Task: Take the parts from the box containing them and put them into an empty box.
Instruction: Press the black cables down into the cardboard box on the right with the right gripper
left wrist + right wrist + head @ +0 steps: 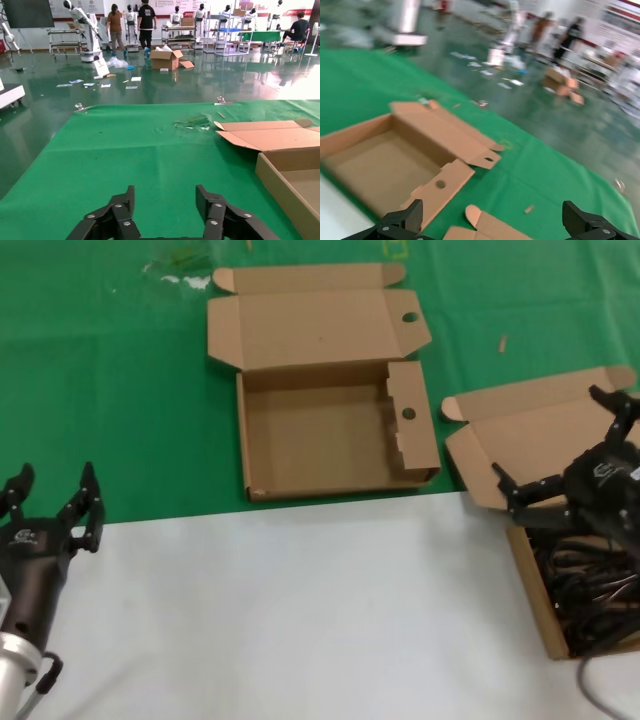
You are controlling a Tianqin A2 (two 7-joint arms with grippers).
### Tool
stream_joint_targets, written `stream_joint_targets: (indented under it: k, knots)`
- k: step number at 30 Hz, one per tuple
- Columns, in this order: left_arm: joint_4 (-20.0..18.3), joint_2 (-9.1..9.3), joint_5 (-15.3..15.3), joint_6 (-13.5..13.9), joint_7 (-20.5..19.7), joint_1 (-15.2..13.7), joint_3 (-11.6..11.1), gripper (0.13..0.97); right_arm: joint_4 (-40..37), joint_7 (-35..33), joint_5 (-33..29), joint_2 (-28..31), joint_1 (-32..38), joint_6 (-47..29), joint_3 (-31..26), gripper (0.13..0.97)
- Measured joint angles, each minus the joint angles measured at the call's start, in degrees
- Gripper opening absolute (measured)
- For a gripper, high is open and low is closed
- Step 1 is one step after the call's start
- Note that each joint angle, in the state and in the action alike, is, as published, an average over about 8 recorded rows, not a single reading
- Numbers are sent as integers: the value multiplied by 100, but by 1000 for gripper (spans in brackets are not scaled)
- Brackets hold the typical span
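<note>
Green cloth [120,390] covers the far half of the table, and the near half is a plain white surface [300,610]. There's a small white smear [185,281] on the green near the far edge, plus a tiny pale scrap [503,343] further right. Beyond the table it's a big hall with a shiny dark green floor [165,85]. A few people [117,27] stand back there by metal racks [67,42], an open cardboard carton [167,57] sits on the floor, and bits of paper [105,85] are scattered around.
</note>
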Motion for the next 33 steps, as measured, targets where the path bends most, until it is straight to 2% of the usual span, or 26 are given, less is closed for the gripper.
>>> stream_joint_targets:
  k: [4, 11, 13, 17, 22, 26, 33]
  knots:
    - [0, 0, 1, 0, -1, 0, 0, 473, 34, 415, -393, 925, 310, -645, -343, 966]
    - [0, 0, 1, 0, -2, 0, 0, 311, -61, 1937, -1988, 2155, 1710, -2166, -1630, 966]
    - [0, 0, 1, 0, -2, 0, 0, 311, -119, 2309, -2467, 2311, 2152, -2642, -1963, 966]
    - [0, 0, 1, 0, -2, 0, 0, 282, -271, 2907, -3440, 2371, 2783, -3614, -2265, 966]
    - [0, 0, 1, 0, -2, 0, 0, 208, -498, 3219, -4393, 2164, 3047, -4706, -2026, 966]
    - [0, 0, 1, 0, -2, 0, 0, 181, -689, 3095, -4766, 1951, 3110, -5379, -1737, 966]
    - [0, 0, 1, 0, -2, 0, 0, 142, -1036, 2628, -5032, 1623, 3212, -6301, -1329, 947]
